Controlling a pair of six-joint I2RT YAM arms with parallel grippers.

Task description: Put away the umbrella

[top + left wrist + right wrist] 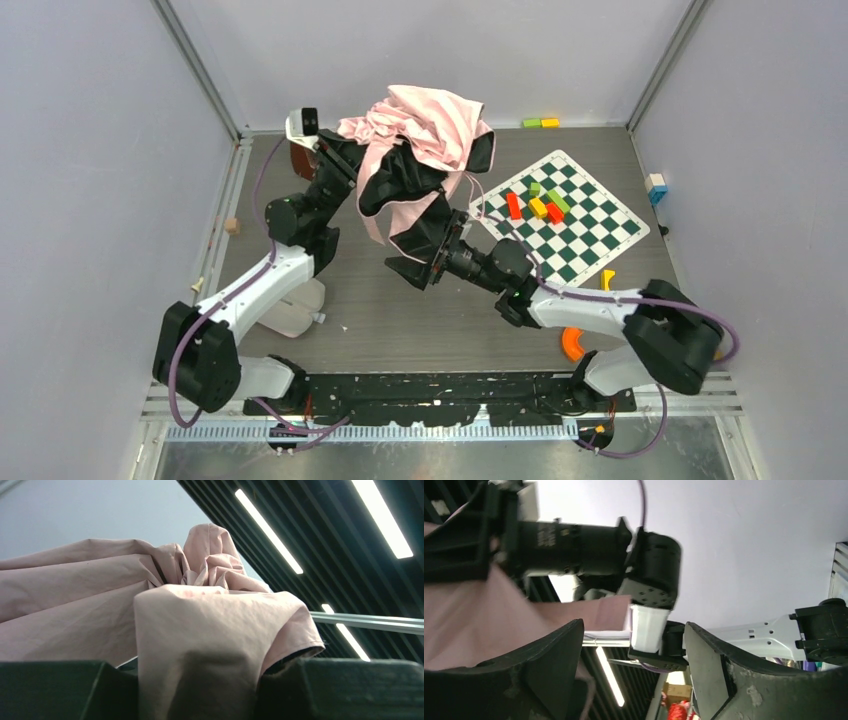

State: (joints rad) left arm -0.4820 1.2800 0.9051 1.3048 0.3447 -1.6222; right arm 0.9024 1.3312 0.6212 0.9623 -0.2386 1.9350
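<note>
Left tool (199,682) pinches umbrella (428,128) at bunched edge.

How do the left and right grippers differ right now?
The left gripper is closed on pink fabric of the umbrella; the right gripper stands open and empty. The left gripper sits by the bunched pink top, the right gripper at the black lower folds. The left points upward, the right about level.

The umbrella (430,125) hangs in the air collapsed, a crumpled bundle of fabric (pale pink bunched on top, black pink-trimmed folds drooping below).
</note>
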